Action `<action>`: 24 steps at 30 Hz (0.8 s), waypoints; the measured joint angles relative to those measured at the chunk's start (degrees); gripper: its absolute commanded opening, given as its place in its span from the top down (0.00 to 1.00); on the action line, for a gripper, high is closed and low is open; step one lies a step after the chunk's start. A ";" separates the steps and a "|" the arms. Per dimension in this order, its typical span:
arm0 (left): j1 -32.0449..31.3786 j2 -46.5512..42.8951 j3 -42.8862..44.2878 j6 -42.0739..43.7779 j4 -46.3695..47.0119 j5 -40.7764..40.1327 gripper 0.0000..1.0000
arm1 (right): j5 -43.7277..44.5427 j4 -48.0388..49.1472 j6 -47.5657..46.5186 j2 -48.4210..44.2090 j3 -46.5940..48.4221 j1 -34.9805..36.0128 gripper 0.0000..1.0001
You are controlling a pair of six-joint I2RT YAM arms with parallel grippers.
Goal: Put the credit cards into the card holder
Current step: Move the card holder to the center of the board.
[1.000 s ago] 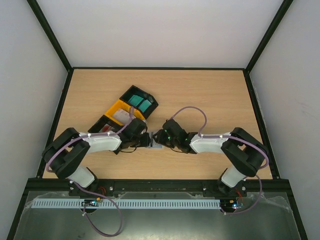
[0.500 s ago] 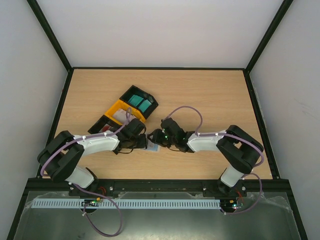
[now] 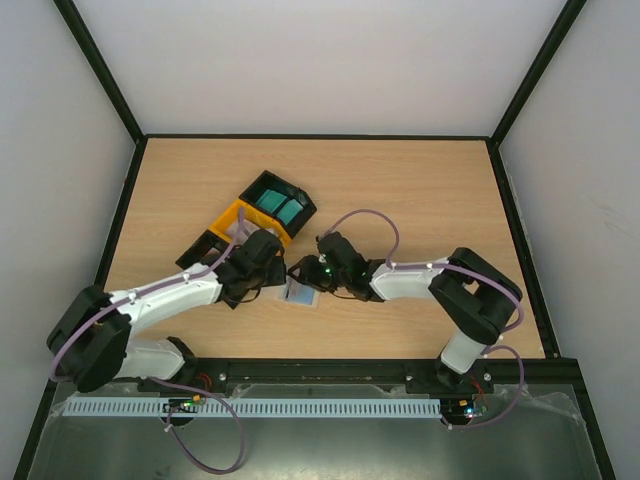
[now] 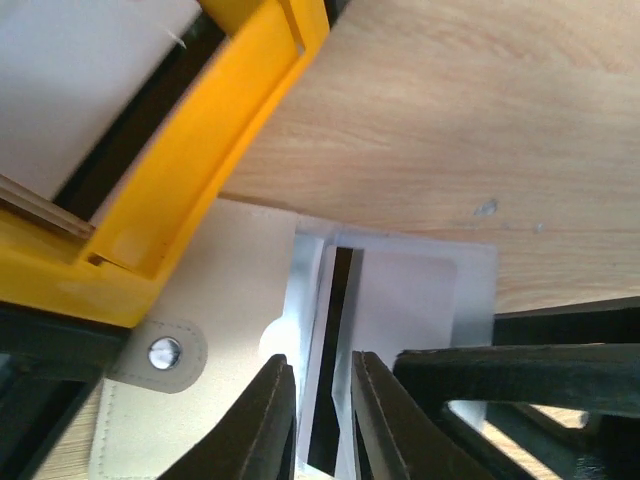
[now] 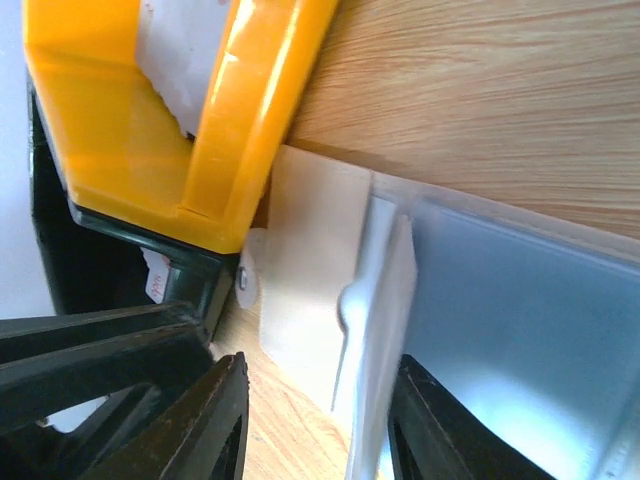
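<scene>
Left wrist: left jaws part open and empty, raised above card holder [image 4: 230, 270]; right jaws half spread. Teal cards [image 3: 280, 208] in tray [image 3: 228, 216], 11 o'clock, not yet stowed.

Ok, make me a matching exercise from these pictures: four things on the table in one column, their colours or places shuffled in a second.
Column one:
1 card holder
2 middle tray
3 teal cards
4 snap button

Column two:
A yellow
B silver
C in the far black tray
D beige

Pairs: 1-D, 2-A, 3-C, 4-B
</scene>
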 measured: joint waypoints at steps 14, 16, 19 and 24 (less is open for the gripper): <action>5.68 -12.02 0.55 -0.74 -6.82 -6.71 0.65 | -1.07 -0.07 -0.72 6.97 7.17 3.28 0.47; 6.62 -12.57 0.55 -0.59 -7.41 -6.64 0.63 | -1.05 -0.09 -0.87 8.81 7.87 3.50 0.47; 7.61 -13.20 0.48 0.04 -7.61 -5.88 0.60 | -0.68 -0.39 -1.25 10.12 8.09 3.69 0.46; 8.04 -13.81 -0.33 0.79 -7.17 -3.52 0.54 | 1.97 -3.17 -3.19 9.94 9.14 4.33 0.46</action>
